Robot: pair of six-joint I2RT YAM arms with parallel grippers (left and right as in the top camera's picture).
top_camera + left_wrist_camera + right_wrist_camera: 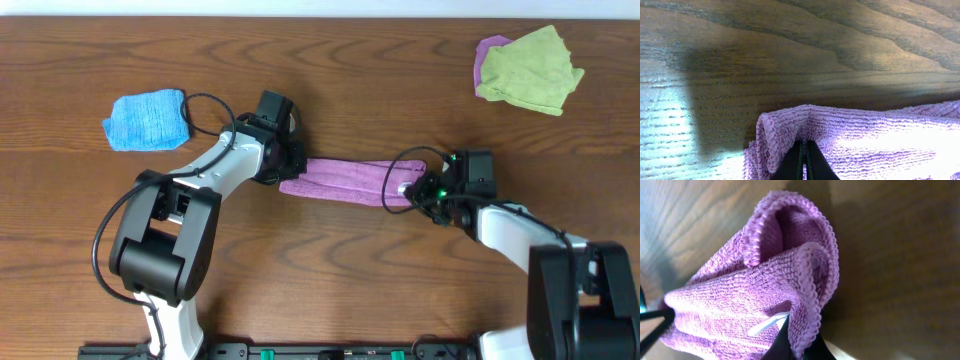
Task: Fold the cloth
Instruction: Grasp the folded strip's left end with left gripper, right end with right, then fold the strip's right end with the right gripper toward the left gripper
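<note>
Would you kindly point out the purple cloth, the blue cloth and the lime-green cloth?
purple cloth (345,179), overhead view, middle of the folded strip
blue cloth (148,121), overhead view, centre of its top
lime-green cloth (530,72), overhead view, centre of its top

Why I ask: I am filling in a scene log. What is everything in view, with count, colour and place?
cloth: one, purple-magenta, folded into a long strip mid-table, pinched at both ends.
white tag: one, white, on the cloth by the right gripper's fingers.
blue cloth: one, light blue, crumpled, upper left in the overhead view.
green cloth: one, lime green, upper right, lying partly over another cloth.
second purple cloth: one, lilac-purple, mostly hidden under the green cloth.
table: one, dark brown wood grain, beneath everything.
left gripper: one, black, shut on the cloth's left end.
right gripper: one, black, shut on the cloth's right end.
</note>
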